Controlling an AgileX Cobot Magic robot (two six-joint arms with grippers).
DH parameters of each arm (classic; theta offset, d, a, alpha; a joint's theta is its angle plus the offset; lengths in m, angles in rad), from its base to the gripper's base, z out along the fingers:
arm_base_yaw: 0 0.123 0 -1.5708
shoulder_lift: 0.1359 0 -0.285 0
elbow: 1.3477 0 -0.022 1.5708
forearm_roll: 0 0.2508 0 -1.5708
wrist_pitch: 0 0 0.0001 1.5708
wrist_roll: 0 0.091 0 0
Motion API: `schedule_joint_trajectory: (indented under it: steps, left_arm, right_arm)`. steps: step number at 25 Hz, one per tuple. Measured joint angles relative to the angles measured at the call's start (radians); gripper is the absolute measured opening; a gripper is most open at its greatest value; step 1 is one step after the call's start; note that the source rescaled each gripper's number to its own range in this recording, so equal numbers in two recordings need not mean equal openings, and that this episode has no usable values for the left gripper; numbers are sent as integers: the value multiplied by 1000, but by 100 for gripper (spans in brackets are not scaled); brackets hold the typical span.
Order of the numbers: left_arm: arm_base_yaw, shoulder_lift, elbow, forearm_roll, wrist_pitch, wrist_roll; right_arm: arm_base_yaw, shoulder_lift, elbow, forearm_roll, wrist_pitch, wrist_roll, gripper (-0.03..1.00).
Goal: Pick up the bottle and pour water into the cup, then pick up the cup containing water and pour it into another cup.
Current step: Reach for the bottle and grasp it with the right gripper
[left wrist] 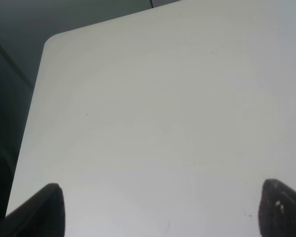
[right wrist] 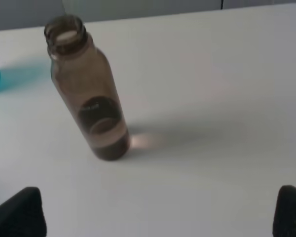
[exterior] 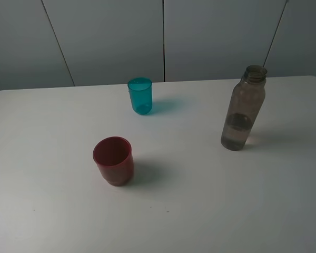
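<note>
A high camera, mounted off the arms, looks down and across the white table (exterior: pixel 210 211) toward the grey panelled wall (exterior: pixel 110 37). It stands far enough back to take in the bottle (exterior: pixel 243 108), teal cup (exterior: pixel 140 96) and red cup (exterior: pixel 113 161) together. The right wrist camera sits low and near, facing the bottle between the wide-set tips of the right gripper (right wrist: pixel 155 215). It shares the bottle and a sliver of the teal cup with the high view. The left wrist camera looks obliquely past the left gripper (left wrist: pixel 163 215) toward a rounded table corner, sharing only tabletop.
</note>
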Motion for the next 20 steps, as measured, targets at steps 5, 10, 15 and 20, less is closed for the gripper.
schedule_joint_trajectory:
  steps: [5, 10, 15, 20]
  left_arm:
    - [0, 0, 0, 0, 0, 0]
    - [0, 0, 0, 0, 0, 0]
    - [0, 0, 0, 0, 0, 0]
    - [0, 0, 0, 0, 0, 0]
  right_arm:
    - [0, 170, -44, 63, -105, -66, 100]
    - [17, 249, -5, 142, -195, -177, 100]
    - [189, 276, 111, 162, -378, -190, 100]
    - [336, 371, 211, 162, -501, -192, 100]
